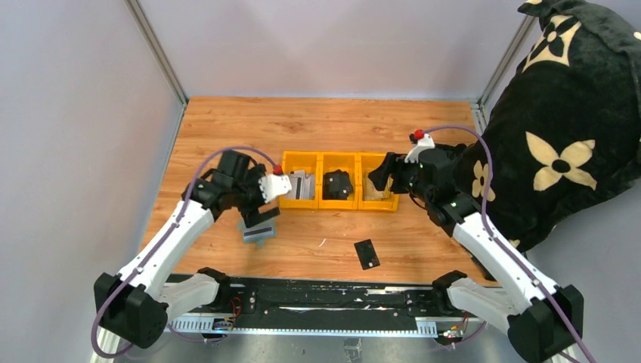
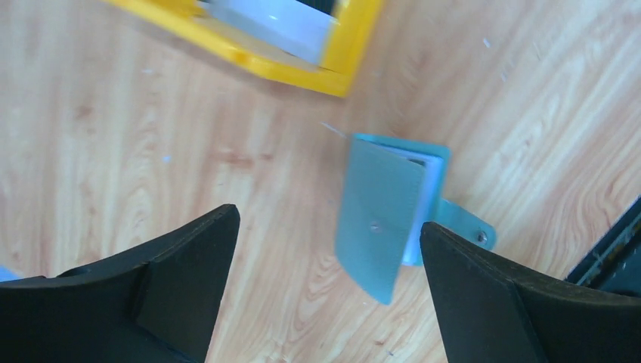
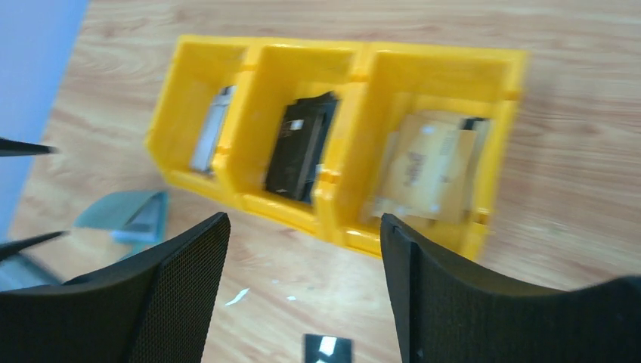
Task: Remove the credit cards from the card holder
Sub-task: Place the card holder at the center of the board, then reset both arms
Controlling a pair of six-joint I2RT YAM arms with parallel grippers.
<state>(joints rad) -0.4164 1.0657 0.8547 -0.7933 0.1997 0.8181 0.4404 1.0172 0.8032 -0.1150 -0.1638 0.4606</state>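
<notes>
The pale grey-green card holder (image 1: pixel 258 234) lies on the wooden table in front of the left yellow bin. In the left wrist view the card holder (image 2: pixel 382 215) is folded with its top flap slightly lifted and its snap tab sticking out. My left gripper (image 1: pixel 257 218) hovers just above it, open and empty (image 2: pixel 329 221). A plain black card (image 1: pixel 366 253) lies flat on the table near the front middle, and it also shows in the right wrist view (image 3: pixel 327 349). My right gripper (image 1: pixel 380 178) is open and empty over the right bin's front (image 3: pixel 304 221).
Three joined yellow bins (image 1: pixel 355 204) stand mid-table. The left one holds silvery-grey flat pieces (image 3: pixel 212 136), the middle one flat black card-like pieces, the right one tan paper-like pieces (image 3: pixel 427 166). A black flowered cushion (image 1: pixel 567 128) crowds the right side.
</notes>
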